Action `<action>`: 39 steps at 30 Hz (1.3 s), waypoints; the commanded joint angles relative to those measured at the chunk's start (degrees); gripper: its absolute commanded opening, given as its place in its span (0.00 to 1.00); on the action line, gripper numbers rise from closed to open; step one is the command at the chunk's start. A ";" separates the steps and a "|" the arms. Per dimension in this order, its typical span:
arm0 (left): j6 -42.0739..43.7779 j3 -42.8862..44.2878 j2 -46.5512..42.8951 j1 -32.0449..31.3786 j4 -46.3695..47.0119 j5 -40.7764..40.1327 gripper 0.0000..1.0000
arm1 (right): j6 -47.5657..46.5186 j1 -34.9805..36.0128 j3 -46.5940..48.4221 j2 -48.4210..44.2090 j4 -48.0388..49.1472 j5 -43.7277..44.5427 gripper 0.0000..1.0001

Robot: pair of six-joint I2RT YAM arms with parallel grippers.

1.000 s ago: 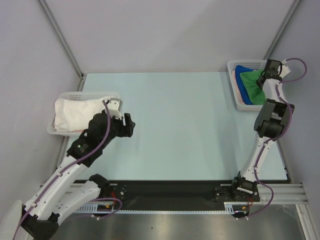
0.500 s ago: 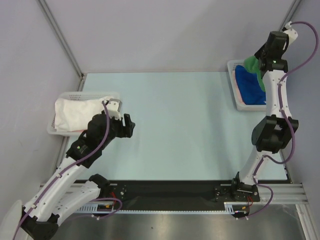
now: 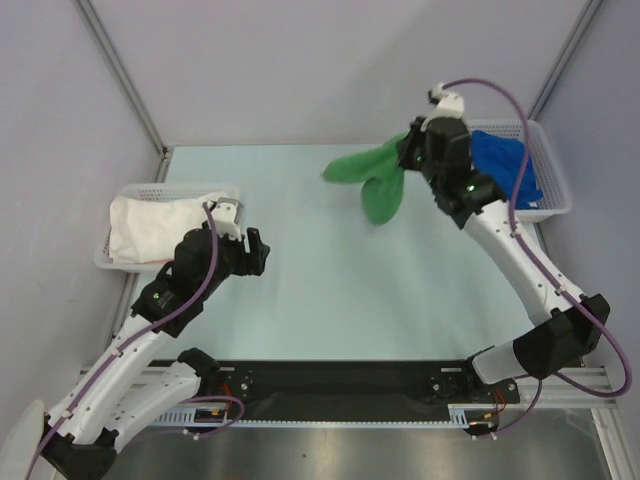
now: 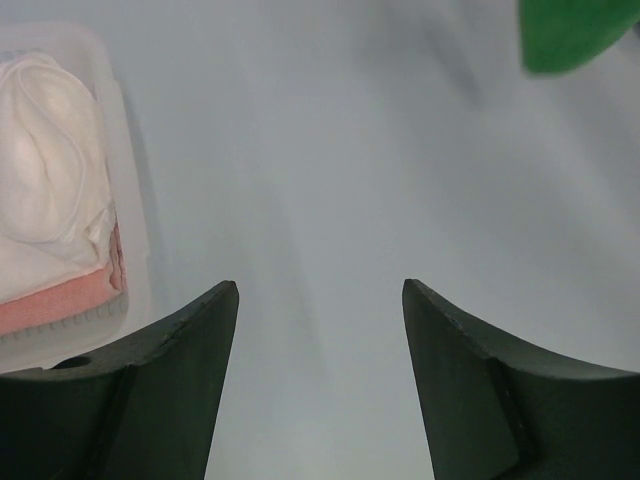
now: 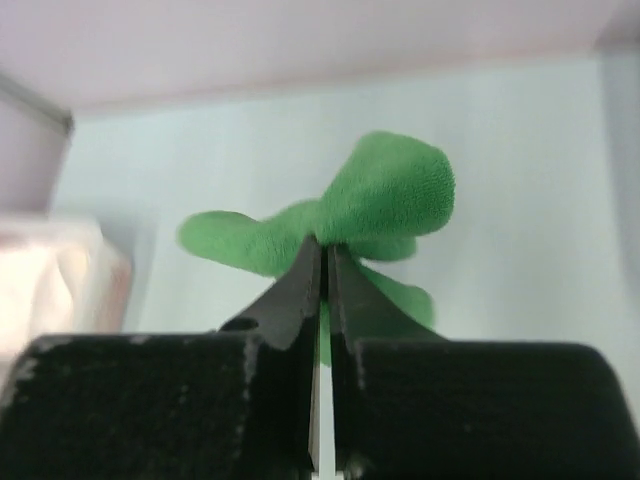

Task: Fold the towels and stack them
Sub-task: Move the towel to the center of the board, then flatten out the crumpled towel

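Five towels, two of them pink, none fully readable. One pink towel (image 4: 50, 310) is only a sliver under the white towel (image 4: 45, 190), both in the left basket (image 4: 125, 200) at the table's (image 3: 320, 270) left edge. Blue towel (image 3: 505, 165) lies crumpled in the right basket (image 3: 555, 190) at the far right corner, its near-left part behind the right arm (image 3: 510, 250). Green towel (image 3: 375, 185) hangs bunched from the right gripper (image 5: 322, 265) over the surface near the middle of the far edge. From above I can't tell whether its lowest fold touches the surface, and the fingertips are buried in cloth there. Right wrist view is soft but shows the jaws pressed together on a pinch of green towel, with the gripper body blocking whatever hangs below. Left wrist view clips the green towel at its top right corner. Left gripper (image 4: 320, 300) is spread wide, nothing between the fingers, over bare surface just beside the left basket. Versus a second ago: green towel was on top of the blue one in the right basket with the right gripper on it. Right arm has since swung left along the far edge and pulled it clear. Right basket looks unmoved. Left arm (image 3: 150, 310), white towel and left basket are unchanged.
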 commanded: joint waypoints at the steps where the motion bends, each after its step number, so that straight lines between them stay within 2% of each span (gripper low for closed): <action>1: -1.82 0.06 0.06 0.39 1.16 0.44 0.73 | 1.31 7.72 -13.70 -2.01 4.39 4.64 0.03; 2: -2.97 -0.11 0.06 0.39 0.55 0.53 0.73 | 3.06 9.74 -23.40 -2.90 6.15 5.61 0.14; 4: -7.78 -1.34 -0.20 0.39 0.89 0.09 0.75 | 4.83 16.16 -32.50 -5.01 13.09 6.31 0.25; 5: -9.90 -3.17 -0.73 0.39 1.15 -0.61 0.77 | 7.36 18.52 -35.94 -6.76 14.42 7.37 0.42; 7: -15.70 -5.64 -1.17 0.39 2.47 0.17 0.77 | 10.61 23.37 -42.73 -8.52 15.05 8.60 0.57; 10: -22.13 -10.30 -1.17 0.31 6.59 3.24 0.76 | 12.82 26.53 -46.78 -14.58 12.60 10.18 0.66; 15: -26.97 -13.21 5.67 -0.74 14.07 5.37 0.72 | 13.45 26.11 -48.37 -25.56 5.73 17.21 0.68; 16: -27.24 -12.78 8.55 -2.31 14.77 4.23 0.72 | 13.53 25.06 -48.20 -26.02 5.64 17.22 0.69; 17: -27.33 -11.47 10.41 -3.11 16.35 1.70 0.72 | 13.45 20.44 -47.76 -25.76 5.47 15.65 0.70; 18: -27.24 -10.58 12.17 -3.82 17.06 0.89 0.72 | 12.75 17.87 -47.06 -24.02 5.90 9.89 0.71; 20: -27.33 -7.61 18.06 -4.96 18.99 0.62 0.73 | 11.96 10.59 -44.69 -20.33 8.00 5.64 0.72; 21: -27.41 -6.45 19.90 -5.14 19.43 0.71 0.73 | 10.91 8.46 -43.72 -18.40 9.23 0.05 0.72; 24: -26.80 -2.59 27.99 -5.67 19.53 -0.78 0.73 | 9.41 3.10 -37.32 -7.51 11.62 -8.07 0.72; 27: -26.45 0.23 34.94 -5.85 18.04 -4.03 0.74 | 6.86 3.43 -30.72 1.55 11.01 -9.58 0.74; 31: -26.10 0.41 39.77 -5.76 20.75 -4.92 0.74 | 7.20 3.17 -28.33 8.33 12.40 -9.94 0.74; 35: -25.92 3.57 45.14 -5.67 20.84 -5.88 0.74 | 8.00 2.82 -26.58 14.04 13.72 -11.87 0.67; 37: -25.74 4.71 48.04 -5.15 20.84 -5.54 0.73 | 8.52 2.82 -26.40 15.28 14.08 -12.49 0.54; 38: -25.74 5.76 48.92 -4.97 20.50 -6.49 0.72 | 8.44 2.99 -26.57 15.29 14.34 -12.31 0.40; 39: -25.74 6.21 49.62 -4.79 20.49 -7.02 0.72 | 8.70 2.91 -26.57 15.11 14.34 -12.22 0.38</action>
